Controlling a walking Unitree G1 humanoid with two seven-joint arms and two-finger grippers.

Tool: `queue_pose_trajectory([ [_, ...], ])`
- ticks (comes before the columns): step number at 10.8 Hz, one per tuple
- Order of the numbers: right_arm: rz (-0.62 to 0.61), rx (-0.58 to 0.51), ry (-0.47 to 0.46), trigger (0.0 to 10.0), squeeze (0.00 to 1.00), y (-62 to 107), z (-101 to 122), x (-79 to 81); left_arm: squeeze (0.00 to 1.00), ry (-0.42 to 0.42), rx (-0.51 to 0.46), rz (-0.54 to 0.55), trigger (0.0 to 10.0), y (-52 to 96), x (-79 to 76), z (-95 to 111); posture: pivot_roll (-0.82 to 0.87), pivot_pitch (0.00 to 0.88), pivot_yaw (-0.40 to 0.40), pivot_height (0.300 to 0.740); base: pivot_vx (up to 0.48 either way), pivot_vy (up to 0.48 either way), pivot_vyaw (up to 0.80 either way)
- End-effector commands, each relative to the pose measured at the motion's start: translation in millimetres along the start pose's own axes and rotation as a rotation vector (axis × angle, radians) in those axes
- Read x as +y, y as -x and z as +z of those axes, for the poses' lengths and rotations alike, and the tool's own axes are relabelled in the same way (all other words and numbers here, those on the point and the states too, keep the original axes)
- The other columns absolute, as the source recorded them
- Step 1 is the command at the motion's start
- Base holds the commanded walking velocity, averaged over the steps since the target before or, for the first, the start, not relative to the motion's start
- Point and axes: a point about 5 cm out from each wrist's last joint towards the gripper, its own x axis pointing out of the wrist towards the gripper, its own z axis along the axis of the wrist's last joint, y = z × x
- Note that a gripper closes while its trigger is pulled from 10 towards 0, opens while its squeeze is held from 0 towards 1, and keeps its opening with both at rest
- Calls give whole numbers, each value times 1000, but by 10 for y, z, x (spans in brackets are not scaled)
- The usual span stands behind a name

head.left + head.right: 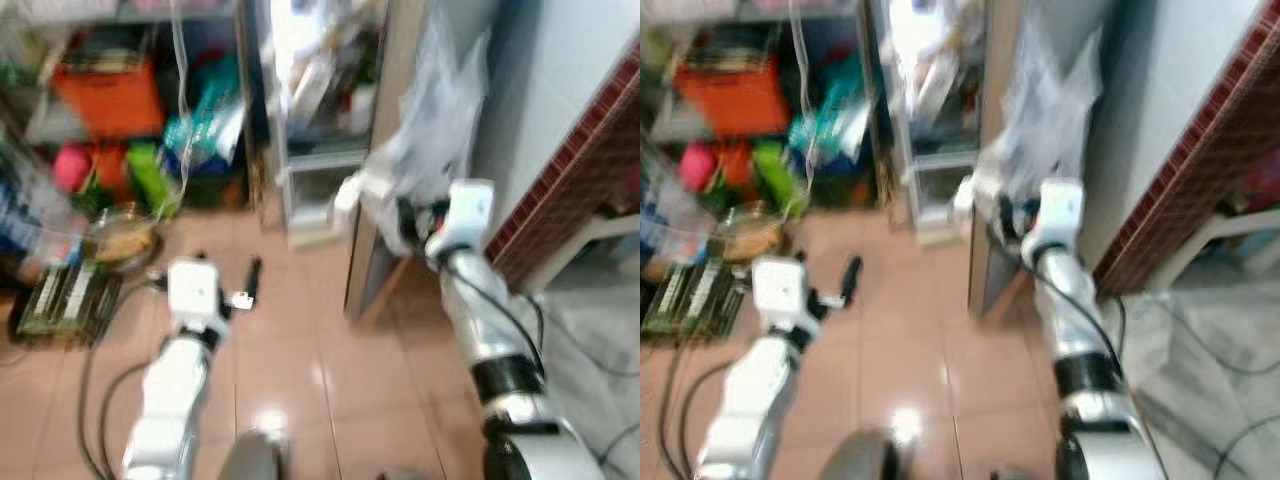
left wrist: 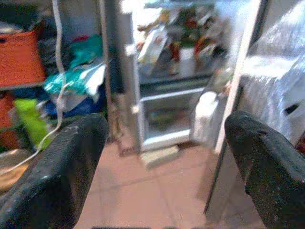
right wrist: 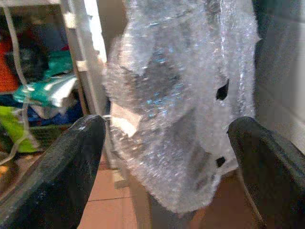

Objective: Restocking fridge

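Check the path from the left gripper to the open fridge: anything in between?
Nothing visible blocks it. The left gripper, fingers wide open and holding nothing, looks straight across bare floor tiles at the open fridge. The fridge door, draped in bubble wrap, stands off to its right, in front of the right gripper.

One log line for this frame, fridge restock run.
fridge: open, stocked | left gripper: open, empty, facing fridge | right gripper: open, empty, at bubble wrap | view: blurred
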Motion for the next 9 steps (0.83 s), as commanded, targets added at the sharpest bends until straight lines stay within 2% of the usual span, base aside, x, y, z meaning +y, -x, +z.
queue_pose_trajectory([
  [1,20,-22,-7,10000,0,-20,57,58,0,-11,3,20,10000,22,65,-8,71,108,-7,740,472,0,0],
  [2,18,-20,-4,10000,0,-8,46,46,0,-13,5,26,10000,18,71,-9,72,109,-7,740,465,0,0],
  [6,23,-16,7,10000,0,45,15,13,0,1,-10,14,10000,23,60,6,67,110,-4,740,0,0,0],
  [8,35,-27,15,10000,0,48,30,37,0,3,-22,8,10000,17,45,19,65,112,-3,740,343,0,700],
  [9,28,-26,10,10000,0,31,39,39,0,4,-21,9,10000,16,46,21,67,114,-5,740,330,0,0],
])
